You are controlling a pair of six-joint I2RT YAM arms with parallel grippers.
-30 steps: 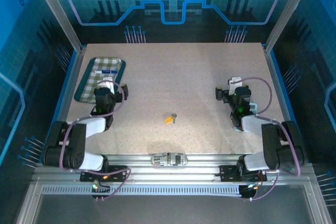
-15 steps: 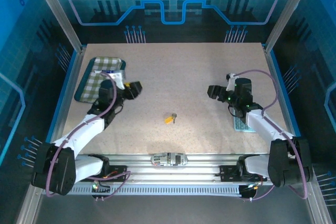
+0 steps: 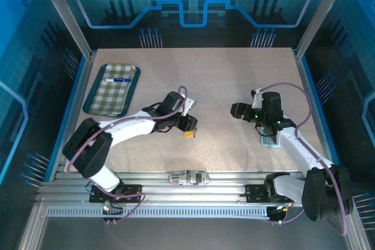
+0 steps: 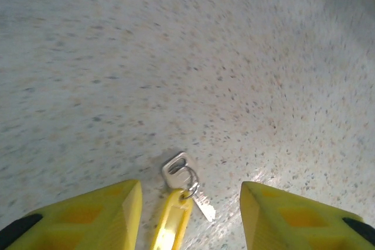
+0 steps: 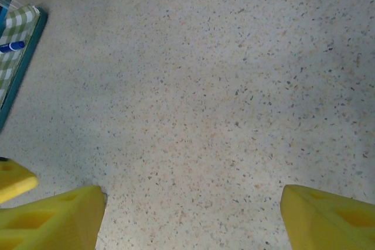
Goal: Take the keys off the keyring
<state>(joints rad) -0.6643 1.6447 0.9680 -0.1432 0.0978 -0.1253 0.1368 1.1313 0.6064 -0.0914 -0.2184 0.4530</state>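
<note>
The keyring (image 4: 170, 225), a yellow tag with a small wire ring, lies flat on the speckled table. A silvery key (image 4: 179, 170) hangs on that ring, its shaft pointing to the lower right. My left gripper (image 4: 190, 203) hovers open right over them; the tag sits between the yellow fingers (image 4: 94, 215) and touches neither. From above, the left gripper (image 3: 187, 123) is just behind the keyring (image 3: 188, 134). My right gripper (image 3: 237, 111) stands open to the right of centre, and in its wrist view the right gripper (image 5: 193, 203) has bare table between its fingers.
A green checked tray (image 3: 102, 98) with a blue-and-white pen (image 3: 120, 79) lies at the back left; the same tray (image 5: 17, 57) shows in the right wrist view. A small teal patterned item (image 3: 268, 141) lies under the right arm. A silvery object (image 3: 188, 177) rests on the near rail.
The left arm has swung right from beside the tray to the keyring, and its jaws have narrowed. The right arm has drawn back a little, its gripper shifting slightly left.
</note>
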